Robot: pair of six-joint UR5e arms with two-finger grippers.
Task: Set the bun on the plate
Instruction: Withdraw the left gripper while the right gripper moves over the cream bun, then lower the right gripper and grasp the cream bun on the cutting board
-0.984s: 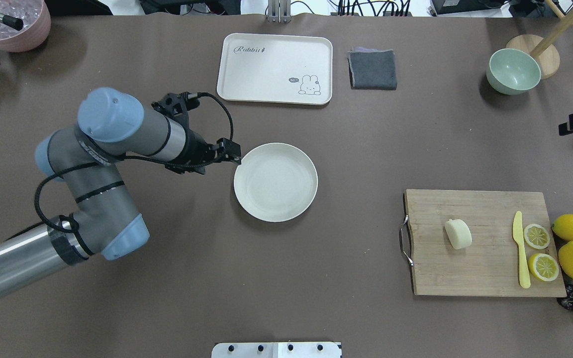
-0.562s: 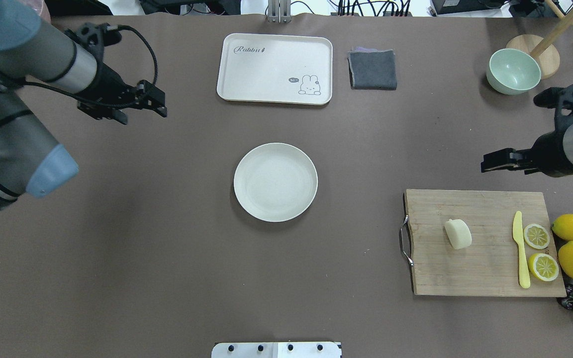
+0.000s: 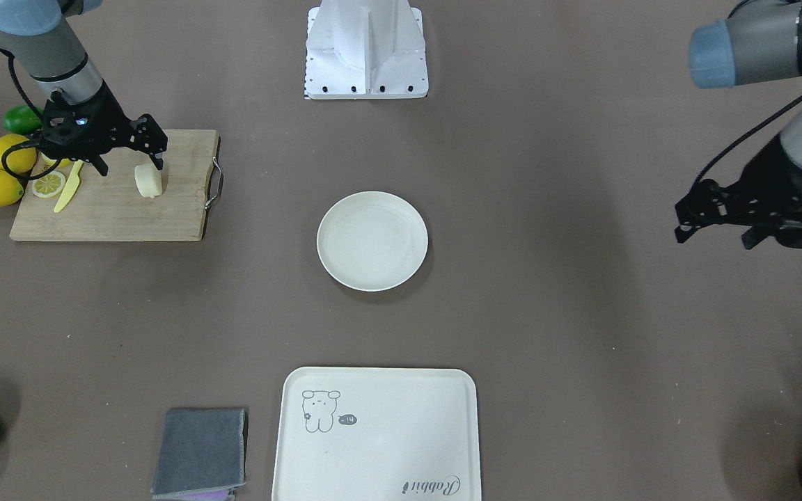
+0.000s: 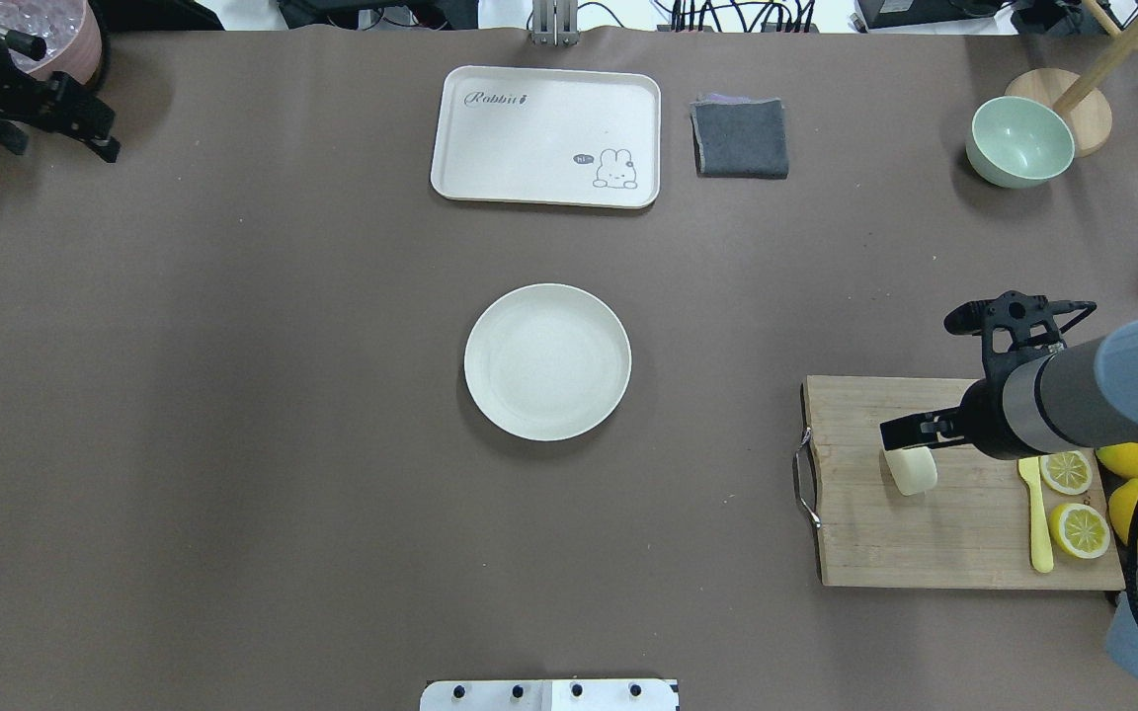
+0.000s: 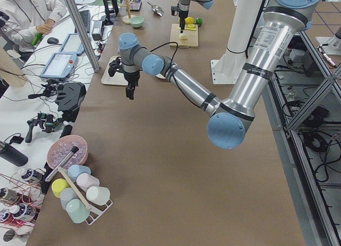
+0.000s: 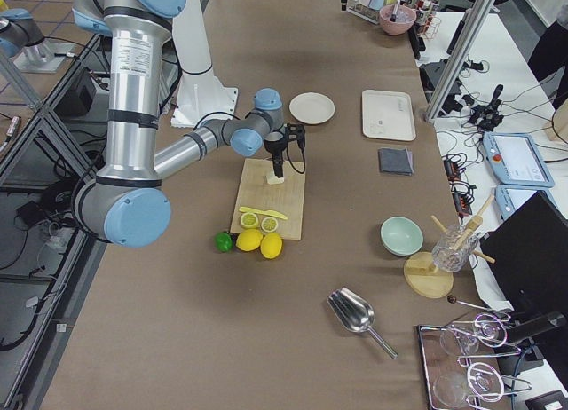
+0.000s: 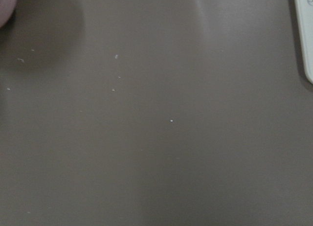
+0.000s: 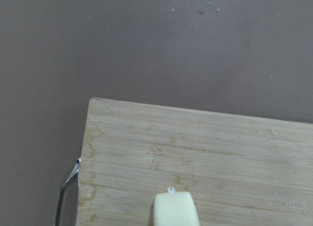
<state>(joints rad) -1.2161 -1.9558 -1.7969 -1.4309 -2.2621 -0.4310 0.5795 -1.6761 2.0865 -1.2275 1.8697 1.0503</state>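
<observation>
Bun (image 4: 910, 471) not yet lifted; by the look of it, none of the placing done. Cutting board (image 4: 925, 533) with its handle end toward the plate (image 4: 547, 361), well apart from the board and with nothing on it. Right gripper (image 3: 129, 161) above the board, fingers spread wide, gripping nothing, poised over the bun on the handle-side half. Left gripper (image 3: 714, 236) far from the board, beyond the plate, fingers apart and empty. Remaining: grasp, lift, carry, set down.
</observation>
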